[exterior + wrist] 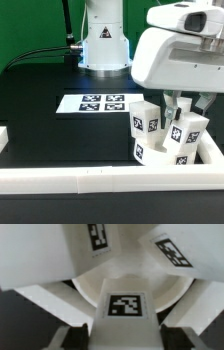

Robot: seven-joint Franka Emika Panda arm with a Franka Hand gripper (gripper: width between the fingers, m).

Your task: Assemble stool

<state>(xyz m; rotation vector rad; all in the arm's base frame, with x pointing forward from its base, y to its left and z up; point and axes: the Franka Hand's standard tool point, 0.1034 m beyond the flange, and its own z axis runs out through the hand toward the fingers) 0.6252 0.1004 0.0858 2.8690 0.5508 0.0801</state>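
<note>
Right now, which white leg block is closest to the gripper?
The white plastic leg block at the exterior view's right, directly under the gripper; the other two blocks stand farther left and behind.

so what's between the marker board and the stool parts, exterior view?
Only bare black table. The marker board lies flat, apart from the leg blocks and round seat, which cluster in the rail corner under the gripper.

The arm point(175, 45) is glossy white with rounded casings, grey seams and a cylindrical white base point(105, 40).
</note>
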